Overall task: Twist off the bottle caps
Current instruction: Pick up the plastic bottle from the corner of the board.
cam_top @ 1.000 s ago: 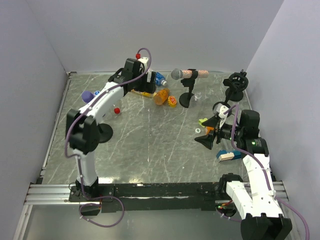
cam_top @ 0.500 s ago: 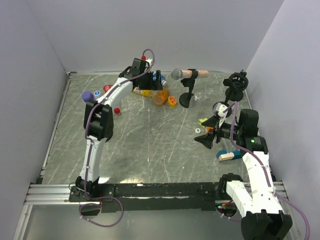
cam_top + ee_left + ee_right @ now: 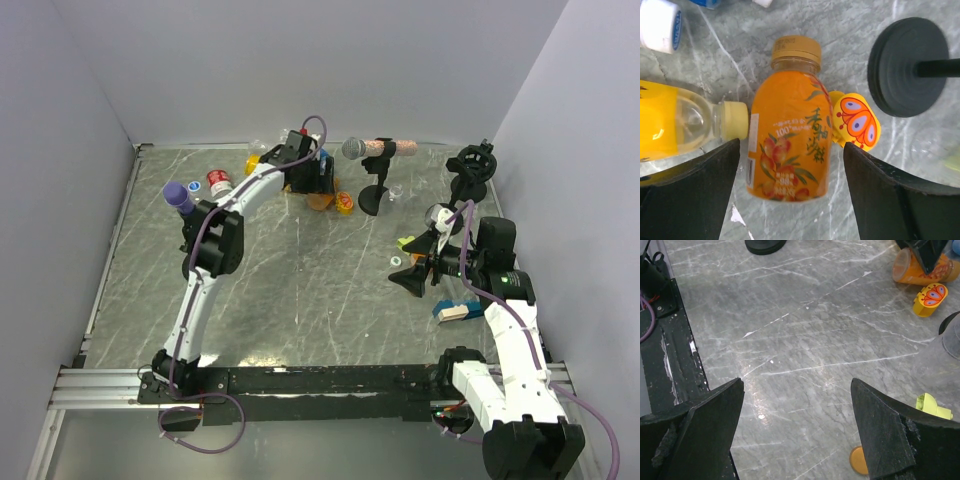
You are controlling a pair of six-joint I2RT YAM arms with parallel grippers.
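A stubby orange bottle (image 3: 790, 140) lies on the table with its orange-brown cap (image 3: 795, 48) screwed on and pointing away. My left gripper (image 3: 790, 200) hangs over its base, open, with a finger on each side and a gap to both. A yellow bottle (image 3: 670, 125) with a pale cap (image 3: 735, 120) lies to its left. In the top view the left gripper (image 3: 312, 178) is at the back centre, over the orange bottle (image 3: 320, 200). My right gripper (image 3: 413, 275) hovers open at the right with nothing in it. A loose orange cap (image 3: 858, 460) lies below it.
A yellow butterfly toy (image 3: 855, 120) touches the orange bottle's right side, and a black stand base (image 3: 907, 65) sits beyond it. A red-labelled bottle (image 3: 220, 182), a purple-headed microphone (image 3: 176, 192) and a grey-headed microphone (image 3: 355, 149) lie at the back. A yellow-green block (image 3: 932, 407) is near my right gripper.
My left arm has swung right along the back of the table and now sits over the orange bottle, its jaws slightly narrower. The right arm has not moved.
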